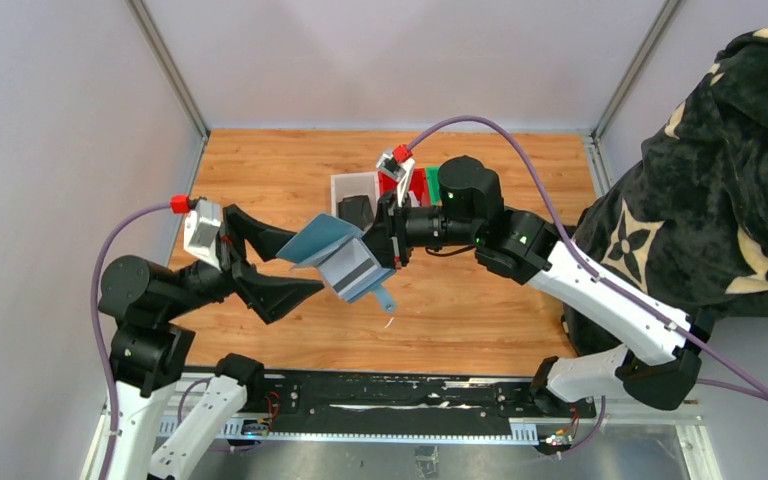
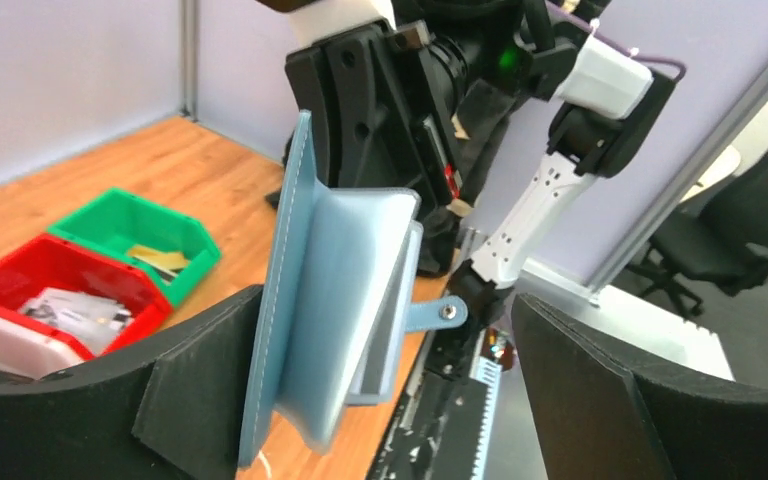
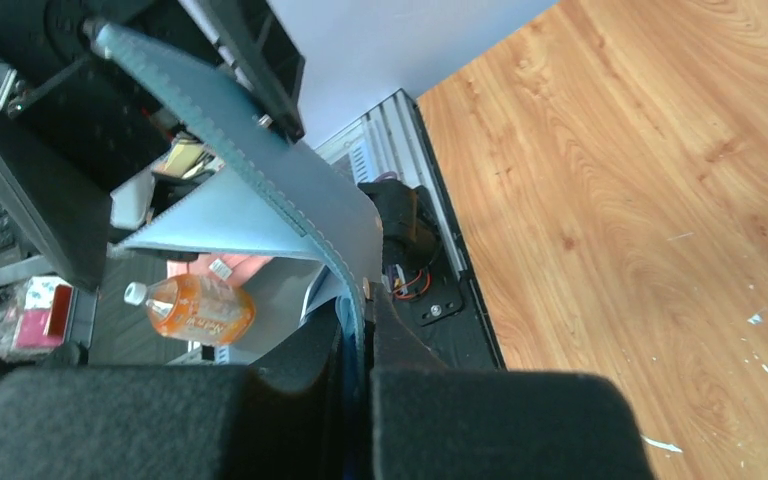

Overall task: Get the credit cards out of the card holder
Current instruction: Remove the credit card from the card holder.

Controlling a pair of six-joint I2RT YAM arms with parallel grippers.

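Note:
The teal-blue card holder (image 1: 345,258) hangs open in the air above the middle of the table, its small tab (image 2: 440,312) pointing down. My right gripper (image 1: 392,240) is shut on one edge of it; in the right wrist view the holder (image 3: 260,190) runs up out of the closed right gripper (image 3: 365,360). My left gripper (image 1: 308,264) stands wide open around the other flap, and its fingers (image 2: 580,390) are apart from the holder (image 2: 330,310). A grey face shows in an inner pocket (image 1: 357,268); I cannot tell whether it is one of the credit cards.
Behind the arms a red bin (image 2: 60,275) with pale flat pieces stands next to a green bin (image 2: 140,225). A white tray (image 1: 340,185) holds a black wallet (image 1: 356,210). A dark patterned blanket (image 1: 720,170) is at the table's right edge.

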